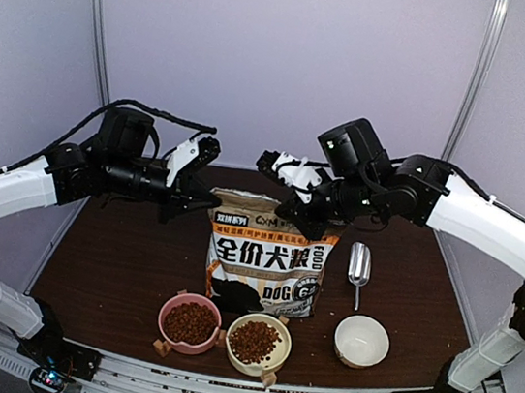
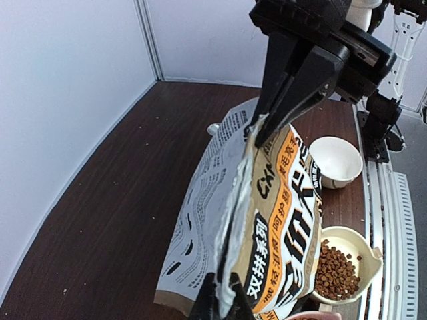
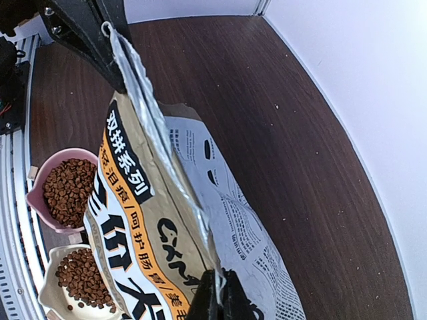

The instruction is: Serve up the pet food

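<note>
— Pale lilac walls all round, and a dark brown wood-grain counter under you. What stands on it?

— At the centre of the top view, an upright kraft-brown printed paper bag with an orange band. Below it, along the lower edge of the counter, three bowls sit in a row. A round pink bowl is at the left, a round cream bowl just beside it, and a round white bowl apart at the right. A shiny metal scoop lies flat to the right of the bag, above the white bowl and apart from both.

— Where is the food?

— Small, round, dark reddish-brown kibble is heaped in the pink bowl, with more of it in the cream one. The white bowl shows its pale inside.

— And your hands?

— My left hand, left of the bag in the top view, is clenched on the bag's upper left corner. In its wrist view my fingers pinch the silvery top edge at the bottom of the frame. My right hand, on the other side, is grasping the same edge near its middle. In that wrist view its fingers are pressed on the foil at the bottom of the frame. The bag's top edge runs straight between the two hands, well above the bowls.
</note>
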